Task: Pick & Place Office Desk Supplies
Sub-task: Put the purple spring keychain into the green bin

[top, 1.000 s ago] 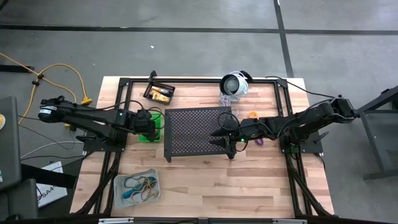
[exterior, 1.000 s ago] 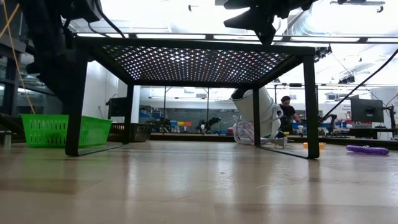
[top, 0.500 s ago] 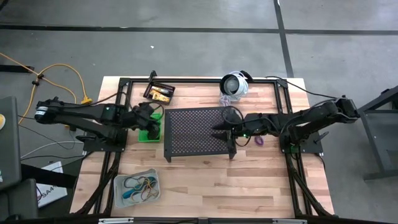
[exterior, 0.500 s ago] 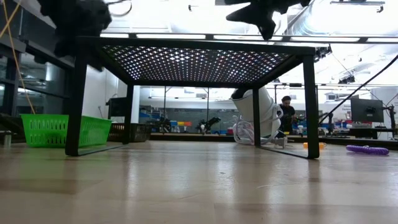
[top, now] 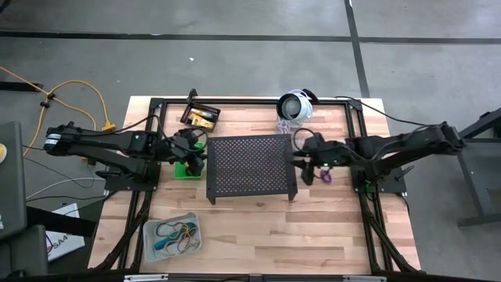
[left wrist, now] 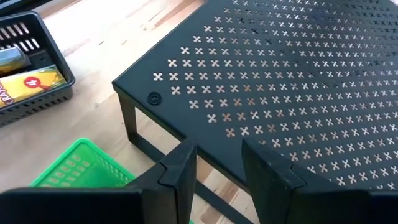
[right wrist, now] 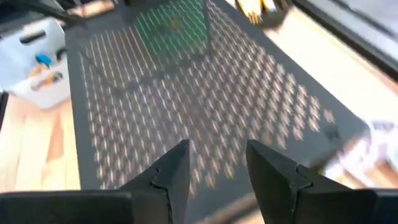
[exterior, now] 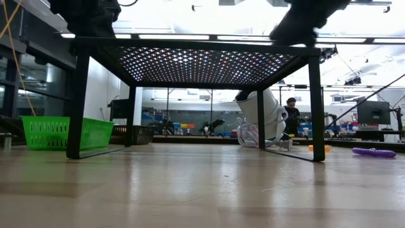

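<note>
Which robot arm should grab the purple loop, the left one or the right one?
Probably the right. The right gripper hangs open near the purple loop, by the stand's right edge. The left gripper is over the green bin, across the stand.

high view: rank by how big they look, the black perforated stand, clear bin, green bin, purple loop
1. black perforated stand
2. clear bin
3. green bin, though the left gripper hides part of it
4. purple loop

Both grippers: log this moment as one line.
left gripper: open, empty, over green bin | right gripper: open, empty, at stand edge | purple loop: on table
</note>
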You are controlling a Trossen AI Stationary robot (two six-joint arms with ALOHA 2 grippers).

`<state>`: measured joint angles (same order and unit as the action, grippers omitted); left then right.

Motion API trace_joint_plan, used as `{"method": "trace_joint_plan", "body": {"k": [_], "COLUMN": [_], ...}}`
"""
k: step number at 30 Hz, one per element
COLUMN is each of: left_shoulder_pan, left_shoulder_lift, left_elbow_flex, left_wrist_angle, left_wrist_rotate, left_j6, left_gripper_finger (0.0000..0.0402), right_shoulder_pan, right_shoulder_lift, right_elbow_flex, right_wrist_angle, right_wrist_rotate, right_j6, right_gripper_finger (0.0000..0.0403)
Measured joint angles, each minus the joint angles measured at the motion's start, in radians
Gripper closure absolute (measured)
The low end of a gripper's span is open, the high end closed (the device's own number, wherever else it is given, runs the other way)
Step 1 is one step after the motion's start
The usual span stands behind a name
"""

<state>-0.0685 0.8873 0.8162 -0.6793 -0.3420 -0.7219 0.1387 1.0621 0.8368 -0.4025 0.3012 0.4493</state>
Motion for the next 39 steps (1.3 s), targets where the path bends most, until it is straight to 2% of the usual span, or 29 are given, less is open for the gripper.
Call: {"method": "trace_joint_plan", "body": {"k": [5,11,17,23,27,32,39], "left_shoulder_pan": [0.000,0.000,0.000,0.000,0.000,0.000,0.000], "left_shoulder_lift": [0.002,0.007,0.011,0.013,0.013,0.013,0.013], "left_elbow_flex": [0.000,0.000,0.000,-0.001,-0.001,-0.001,-0.001], "left_wrist_angle": [-0.001,-0.001,-0.001,-0.001,-0.001,0.000,0.000], "left_wrist_rotate": [0.000,0.001,0.003,0.003,0.003,0.003,0.003], "left_j6": [0.000,0.000,0.000,0.000,0.000,0.001,0.001], "left_gripper_finger": [0.0277,0.0277,0.0277,0.0277,0.0277,0.0277,0.0277], "right_shoulder_pan": [0.056,0.134,0.183,0.181,0.155,0.136,0.135], "right_shoulder_lift": [-0.072,-0.068,-0.057,-0.056,-0.055,-0.055,-0.055], "right_elbow_flex": [0.000,-0.006,-0.090,-0.207,-0.279,-0.339,-0.389], "right_wrist_angle": [-0.258,-0.485,-0.483,-0.519,-0.530,-0.527,-0.471], "right_wrist_rotate": [0.048,0.140,0.144,0.133,0.072,0.030,0.033], "right_j6": [0.144,0.343,0.464,0.707,0.825,0.881,0.893], "right_gripper_finger": [0.0259,0.0259,0.0259,0.0259,0.0259,0.0259,0.0259]}}
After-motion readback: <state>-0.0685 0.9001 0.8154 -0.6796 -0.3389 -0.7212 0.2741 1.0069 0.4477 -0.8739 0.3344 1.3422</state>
